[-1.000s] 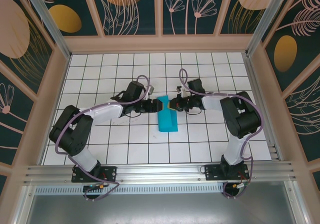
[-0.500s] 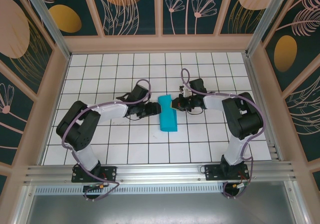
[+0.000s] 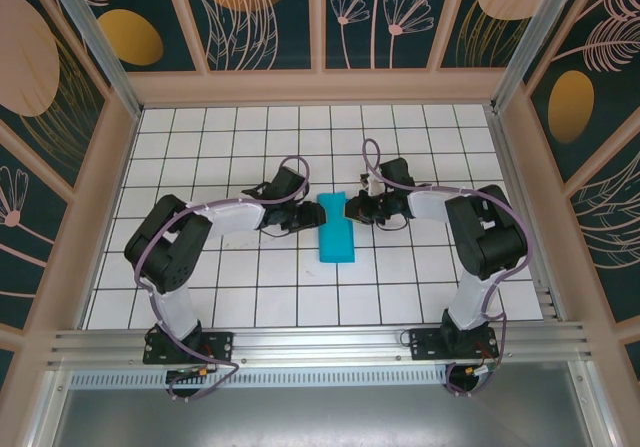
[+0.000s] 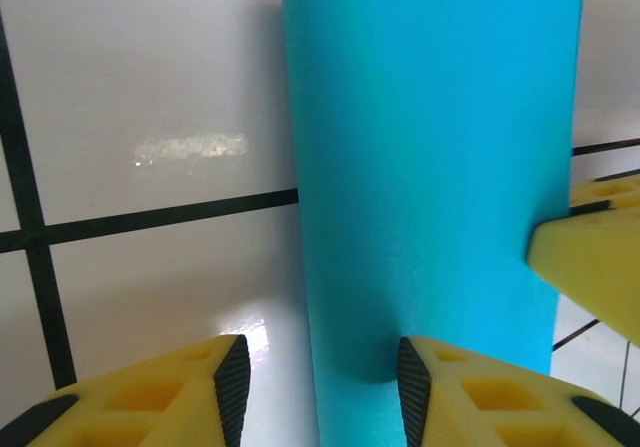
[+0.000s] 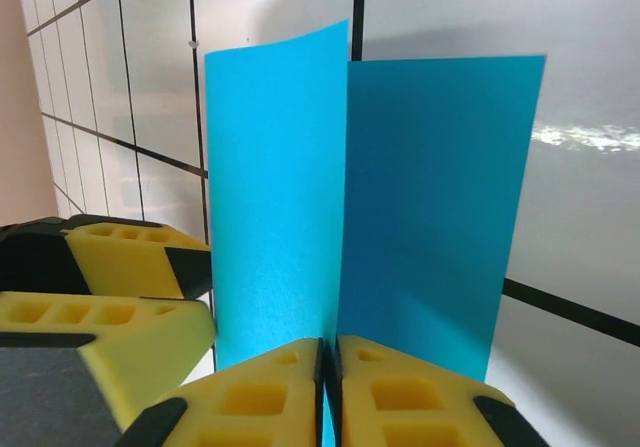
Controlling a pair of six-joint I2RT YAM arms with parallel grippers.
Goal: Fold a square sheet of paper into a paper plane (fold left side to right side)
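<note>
**Position of the sheet relative to the jaws.** The sheet of paper, teal and folded in half into a narrow strip, lies near the middle of the white gridded tabletop. It sits between the tips of the left arm and the right arm, with its long side running away from the arm bases.

In the left wrist view the left jaws stand partly open. One yellow finger is over bare tile and the other is over the sheet. The strip's left edge falls in the gap between them, and nothing is clamped. A finger of the right jaws meets the strip's opposite edge.

In the right wrist view the right jaws are drawn almost together. Their fingers are separated only by a thin line in which the free edge of the sheet's upper layer is pinched. From the fold on the left the two layers spread apart, the left layer brighter than the right. The left jaws' fingers sit just beside the left layer.

**Change since the earlier frames.** One second ago the left arm's elbow was further out towards the left edge of the tabletop. It has since swung inward, and the arm is now folded more tightly. The strip occupies much the same tiles as before. The right arm has barely shifted.
</note>
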